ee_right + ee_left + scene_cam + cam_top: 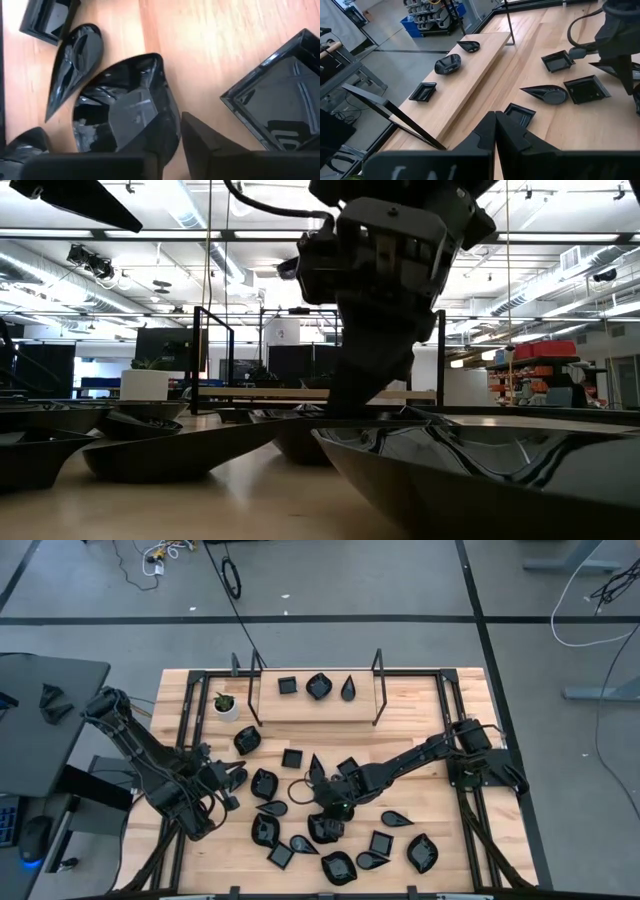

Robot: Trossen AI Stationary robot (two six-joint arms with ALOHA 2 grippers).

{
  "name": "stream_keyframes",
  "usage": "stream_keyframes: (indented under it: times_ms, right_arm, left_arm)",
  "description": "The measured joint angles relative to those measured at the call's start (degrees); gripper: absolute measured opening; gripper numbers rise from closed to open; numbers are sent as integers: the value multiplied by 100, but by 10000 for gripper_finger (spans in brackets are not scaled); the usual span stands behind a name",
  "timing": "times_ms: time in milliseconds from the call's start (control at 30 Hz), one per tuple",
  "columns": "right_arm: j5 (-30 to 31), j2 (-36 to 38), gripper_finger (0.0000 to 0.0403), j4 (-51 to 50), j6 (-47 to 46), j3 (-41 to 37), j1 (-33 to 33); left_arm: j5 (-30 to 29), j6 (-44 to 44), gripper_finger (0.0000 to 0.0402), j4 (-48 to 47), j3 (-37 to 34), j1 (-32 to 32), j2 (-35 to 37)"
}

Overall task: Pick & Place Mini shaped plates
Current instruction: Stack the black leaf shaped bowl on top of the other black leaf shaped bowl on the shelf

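Several glossy black mini shaped plates lie scattered on the wooden table [420, 790]: square ones, teardrops and rounded ones. Three more sit on the raised wooden shelf [320, 705] at the far side. My right gripper [177, 150] reaches down at the table's middle and is shut on the rim of a rounded, faceted plate [125, 115], also seen from above [325, 829]. A teardrop plate [75, 60] and a square plate [280, 110] lie beside it. My left gripper [495, 137] hangs shut and holds nothing above the table's left part [232, 780]. My right gripper has the rounded plate's rim [170, 127] between its two fingers, one finger [152, 157] over the hollow and the other [205, 140] outside the rim. The fingers slant down from the table's right side. Whether the plate still rests on the wood I cannot tell.
A small white pot with a green plant [226, 706] stands at the far left by the shelf. Black metal frame rails [445, 700] run along the table's edges, and upright posts [378, 670] stand at the shelf's ends. Plates crowd the near middle.
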State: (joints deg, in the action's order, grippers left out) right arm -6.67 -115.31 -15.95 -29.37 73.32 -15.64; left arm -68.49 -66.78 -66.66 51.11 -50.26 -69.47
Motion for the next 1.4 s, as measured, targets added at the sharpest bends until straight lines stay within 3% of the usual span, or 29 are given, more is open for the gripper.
stream_keyframes:
  times_ms: [167, 433, 733, 867, 1133, 1400]
  right_arm:
    - [12, 0, 7, 14, 301, 0, 0]
    - [154, 382, 3, 132, 214, 0, -2]
    - [1642, 1321, 1, 151, -113, -2, 321]
    - [2181, 1654, 1, 227, -34, 0, 1063]
    - [2253, 1583, 0, 623, -144, 1, 3380]
    - [1431, 1133, 0, 834, -299, -4, 4559]
  left_arm:
    - [13, 0, 14, 0, 0, -2, 0]
    - [16, 0, 14, 2, 0, 0, -2]
    - [6, 0, 14, 24, 0, 0, -1]
    - [-42, 0, 14, 64, 0, 0, -1]
    - [-92, 0, 14, 81, 0, 0, -2]
    - [-191, 1, 14, 93, 0, 0, 0]
